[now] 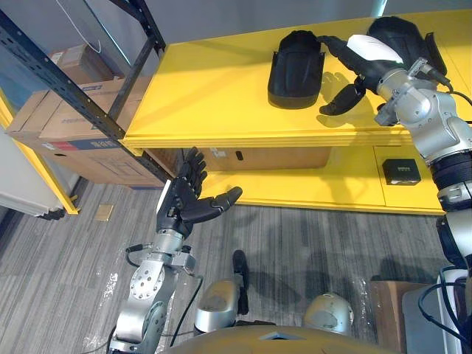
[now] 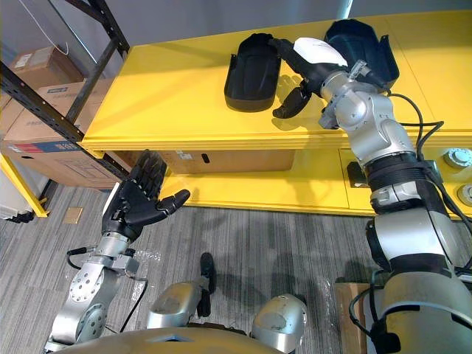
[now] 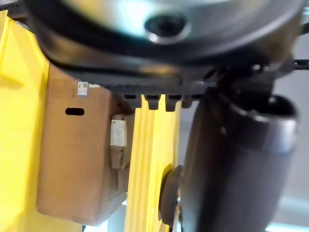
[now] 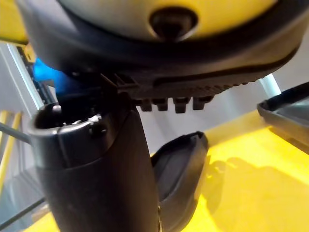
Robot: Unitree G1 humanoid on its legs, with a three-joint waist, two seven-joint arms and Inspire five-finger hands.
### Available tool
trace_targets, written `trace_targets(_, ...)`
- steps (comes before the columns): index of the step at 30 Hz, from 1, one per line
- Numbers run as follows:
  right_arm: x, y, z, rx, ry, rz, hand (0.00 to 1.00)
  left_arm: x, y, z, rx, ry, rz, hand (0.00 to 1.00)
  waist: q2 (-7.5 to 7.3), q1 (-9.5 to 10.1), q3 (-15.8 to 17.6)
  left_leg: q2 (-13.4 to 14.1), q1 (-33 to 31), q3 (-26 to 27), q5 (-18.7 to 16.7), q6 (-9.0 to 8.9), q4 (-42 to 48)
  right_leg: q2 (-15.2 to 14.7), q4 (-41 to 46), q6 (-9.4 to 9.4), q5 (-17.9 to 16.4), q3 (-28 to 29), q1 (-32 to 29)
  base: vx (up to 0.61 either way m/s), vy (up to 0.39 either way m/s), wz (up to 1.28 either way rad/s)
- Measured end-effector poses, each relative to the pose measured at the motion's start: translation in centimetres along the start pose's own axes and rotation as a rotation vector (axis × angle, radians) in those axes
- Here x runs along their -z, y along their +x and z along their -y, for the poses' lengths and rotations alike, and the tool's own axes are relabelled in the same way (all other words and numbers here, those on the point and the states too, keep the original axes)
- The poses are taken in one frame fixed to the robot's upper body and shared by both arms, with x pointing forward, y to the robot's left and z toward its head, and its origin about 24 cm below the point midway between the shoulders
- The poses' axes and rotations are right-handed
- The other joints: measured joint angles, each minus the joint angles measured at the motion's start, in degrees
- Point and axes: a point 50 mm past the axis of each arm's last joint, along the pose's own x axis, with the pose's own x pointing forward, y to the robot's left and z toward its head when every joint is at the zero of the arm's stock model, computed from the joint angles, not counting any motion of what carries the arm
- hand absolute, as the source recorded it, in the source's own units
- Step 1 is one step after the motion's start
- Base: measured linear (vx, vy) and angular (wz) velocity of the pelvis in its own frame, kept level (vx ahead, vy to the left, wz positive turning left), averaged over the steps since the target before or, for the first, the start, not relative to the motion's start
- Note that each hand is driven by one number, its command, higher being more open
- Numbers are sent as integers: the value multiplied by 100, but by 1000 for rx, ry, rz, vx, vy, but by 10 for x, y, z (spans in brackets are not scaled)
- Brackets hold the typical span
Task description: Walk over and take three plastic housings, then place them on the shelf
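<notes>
Two black plastic housings lie on the yellow shelf top. One housing rests near the middle. The other housing sits at the far right, partly behind my right wrist. My right hand hovers over the shelf between them, open, with its fingers stretched toward the middle housing and nothing in it. My left hand is raised below the shelf's front edge, palm facing inward, open and empty.
A dark rack upright slants across the left, with cardboard boxes behind it. Another cardboard box stands under the shelf top. A small black box lies on the lower yellow shelf. A brown box sits on the floor at lower right.
</notes>
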Motion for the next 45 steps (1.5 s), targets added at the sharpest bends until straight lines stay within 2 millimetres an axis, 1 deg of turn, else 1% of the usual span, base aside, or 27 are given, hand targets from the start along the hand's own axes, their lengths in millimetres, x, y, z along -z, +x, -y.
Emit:
trace_targets(5, 1, -1, 0, -9, 43, 5, 100, 0, 0, 1, 13, -4, 0, 100, 8, 5, -6, -50, 2, -46, 9, 3, 0, -78, 135, 9, -72, -19, -18, -12, -12, 6)
trace_targets(10, 3, -2, -4, -28, 46, -5, 100, 0, 0, 1, 23, -5, 0, 100, 7, 24, -6, -48, -21, -87, 8, 8, 1, -81, 146, 3, -82, -67, -12, -15, -4, 3)
trace_targets(15, 5, -2, -4, -28, 53, -30, 100, 0, 0, 1, 18, -7, 1, 100, -5, 37, 3, -44, -120, -193, 13, 9, 3, -79, 165, -9, -88, -180, -39, -1, -13, 10)
trace_targets(19, 4, 0, -5, -23, 54, -36, 100, -1, 0, 1, 11, -41, 9, 100, -52, 146, 35, -29, -206, -229, 45, 12, 4, -71, 196, -25, -100, -216, -108, 18, -18, 4)
trace_targets(20, 3, 1, -3, -13, 49, -32, 100, -1, 0, 0, 8, -42, 13, 100, -72, 146, 48, -28, -245, -253, 59, 14, 4, -69, 196, -26, -99, -245, -125, 38, -34, 19)
trace_targets(21, -1, 3, 2, 5, 41, -26, 100, -2, 1, 0, 2, -41, 20, 100, -133, 150, 90, -23, -315, -317, 81, 19, 5, -53, 190, -27, -98, -295, -147, 36, -30, 18)
trace_targets(23, -3, 5, 5, 26, 55, -19, 100, -3, 1, 0, -5, -40, 32, 100, -217, 212, 147, 3, -342, -322, 91, 15, 5, -20, 168, -30, -96, -298, -162, 36, -35, 6)
trace_targets(25, -8, 8, 18, 78, 59, -17, 100, -7, 3, -1, -15, -35, 61, 100, -328, 283, 226, 41, -460, -345, 98, 16, 6, 27, 134, -33, -96, -338, -238, 36, -40, 5)
trace_targets(28, -8, 10, 34, 153, 62, -40, 100, -12, 8, -2, -34, -35, 88, 100, -378, 314, 274, 45, -630, -408, 148, 39, 7, 34, 130, -39, -97, -418, -343, 41, -32, 12)
trace_targets(30, -9, 11, 38, 190, 62, -45, 100, -17, 10, -4, -46, -28, 119, 100, -413, 343, 308, 44, -702, -433, 155, 38, 20, 35, 127, -38, -96, -437, -395, 63, -27, 9)
trace_targets(31, -10, 11, 43, 212, 63, -52, 100, -21, 12, -5, -53, -24, 144, 100, -433, 349, 376, 46, -808, -448, 129, 46, 183, 34, 124, -39, -96, -446, -411, 69, -32, 4)
trace_targets(32, -10, 11, 44, 221, 62, -57, 100, -22, 13, -5, -55, -23, 154, 100, -436, 353, 406, 49, -854, -454, 107, 70, 258, 35, 119, -39, -95, -450, -416, 46, -26, 3)
trace_targets(33, -9, 12, 46, 236, 59, -72, 100, -25, 15, -5, -60, -22, 167, 100, -438, 359, 428, 51, -951, -464, 33, 41, 372, 35, 118, -39, -95, -454, -458, 43, -23, 0)
trace_targets(36, -4, 11, 48, 264, 64, -117, 100, -30, 18, -6, -65, -21, 202, 100, -466, 372, 468, 63, -1082, -472, -15, 47, 477, 47, 100, -40, -94, -457, -530, 25, -11, 0)
trace_targets(40, 1, 11, 48, 276, 69, -158, 100, -31, 18, -6, -65, -19, 206, 100, -501, 373, 497, 79, -1133, -462, -26, 51, 489, 79, 28, -36, -67, -444, -564, 45, -20, -4)
trace_targets(42, -1, 12, 52, 290, 69, -154, 100, -33, 21, -6, -62, -13, 218, 100, -522, 372, 594, 121, -1146, -450, -99, 27, 604, 115, 7, -37, -67, -428, -539, 36, -30, -7)
trace_targets(45, -4, 13, 62, 314, 82, -147, 100, -37, 25, -5, -51, -9, 235, 100, -518, 355, 607, 168, -1272, -462, -158, 14, 701, 161, 7, -56, -76, -438, -609, 2, -32, -1)
